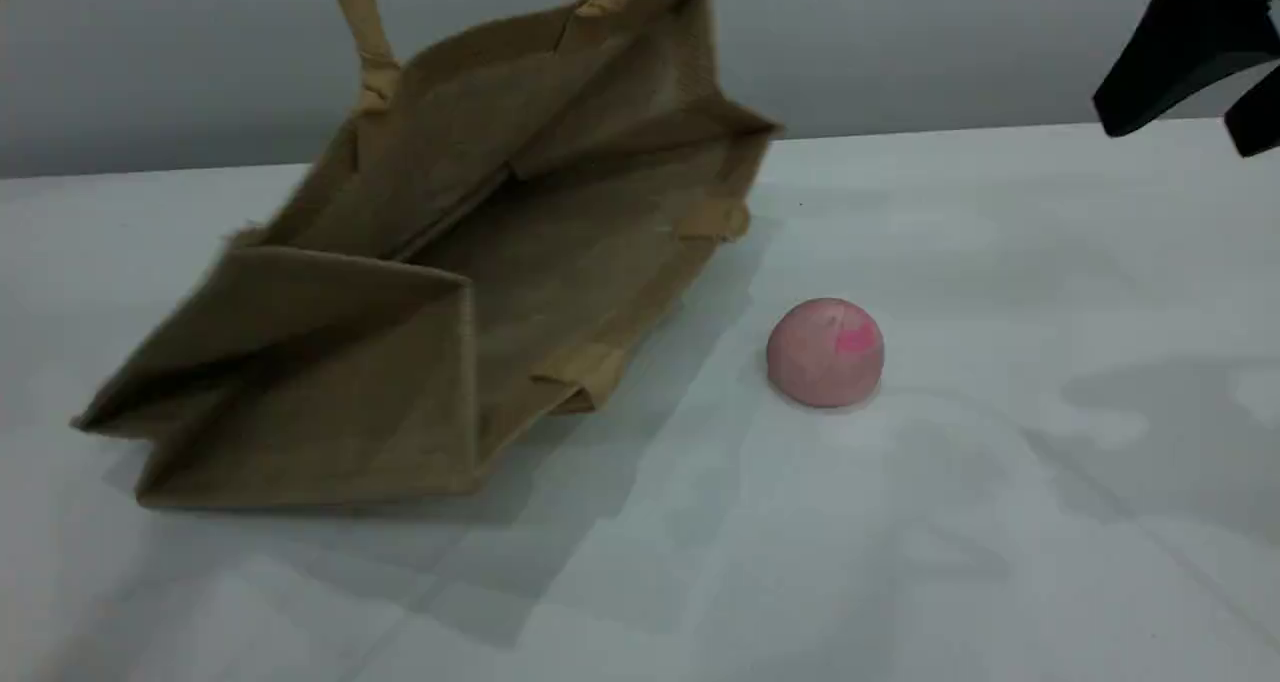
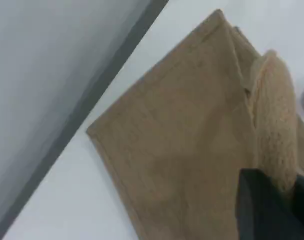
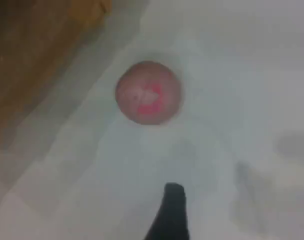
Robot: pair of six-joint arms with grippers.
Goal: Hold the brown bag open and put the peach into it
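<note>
The brown bag (image 1: 420, 292) lies on its side on the white table, its mouth gaping toward the peach. One loop handle (image 1: 362, 32) is pulled up out of the top of the scene view. In the left wrist view my left gripper (image 2: 286, 199) is shut on that padded handle (image 2: 274, 115), above the bag's flat side (image 2: 182, 150). The pink peach (image 1: 825, 352) rests on the table just right of the bag's mouth. My right gripper (image 1: 1175, 134) hangs open high at the far right. Its wrist view looks down on the peach (image 3: 148, 92), ahead of the fingertip (image 3: 172, 210).
The white table (image 1: 1000, 522) stretches around the peach to the right and front. A grey wall (image 1: 950, 42) stands behind the table's far edge. The bag's edge (image 3: 31, 55) fills the right wrist view's upper left.
</note>
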